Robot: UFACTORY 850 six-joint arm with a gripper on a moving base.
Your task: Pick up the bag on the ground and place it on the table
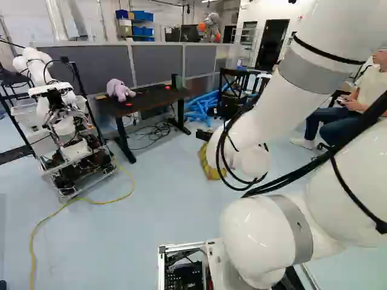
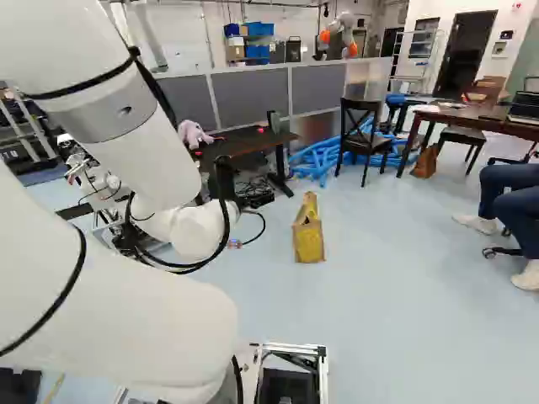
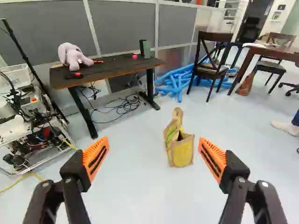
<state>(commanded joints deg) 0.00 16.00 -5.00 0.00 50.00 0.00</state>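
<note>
Yellow-and-tan tote bag (image 3: 181,153) upright on the floor (image 3: 135,186)

Ahead of the spread, empty hand (image 3: 153,141), the tote bag gapes slightly at its top. It looks light and floppy, apt to crumple; the raised, handle-like part (image 3: 177,113) seems the best hold.

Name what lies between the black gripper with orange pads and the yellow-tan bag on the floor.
Nothing but bare pale floor shows between gripper and bag in the wrist view.

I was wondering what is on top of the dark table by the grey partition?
On the table are a pale purple plush toy, small red things and, at one end, a green block. Whatever the toy covers cannot be seen.
</note>
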